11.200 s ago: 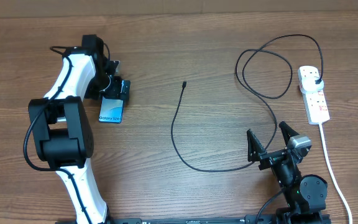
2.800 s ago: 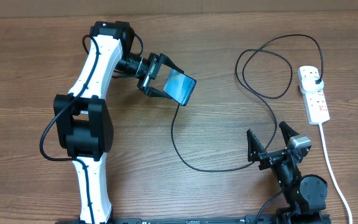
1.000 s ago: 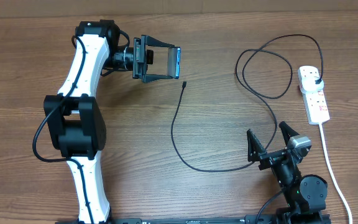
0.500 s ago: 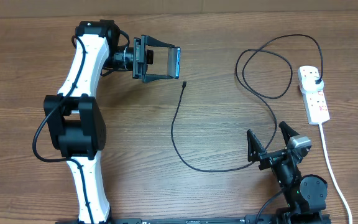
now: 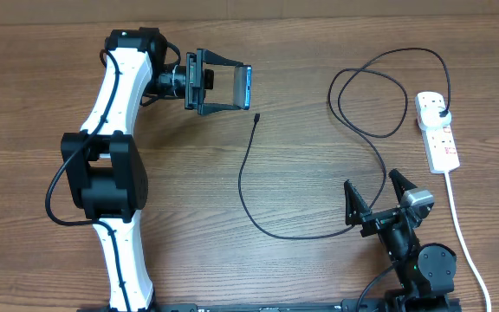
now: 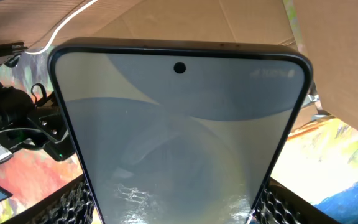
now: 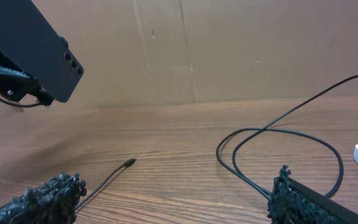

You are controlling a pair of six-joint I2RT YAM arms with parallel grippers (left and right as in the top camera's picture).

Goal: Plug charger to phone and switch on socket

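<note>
My left gripper is shut on the phone and holds it on edge above the table at the back centre-left. The phone fills the left wrist view, screen toward the camera, between my two pads. In the right wrist view its dark back shows at upper left. The charger cable lies on the table, its connector tip just below the phone, also visible in the right wrist view. Its plug sits in the white socket strip at far right. My right gripper is open and empty at front right.
The cable makes a wide loop left of the strip. The strip's white cord runs down the right edge toward the front. A cardboard wall stands behind the table.
Since earlier, my left gripper picked the phone off the table at the left and carried it right, turning it on edge. Over the last second nothing has moved.
</note>
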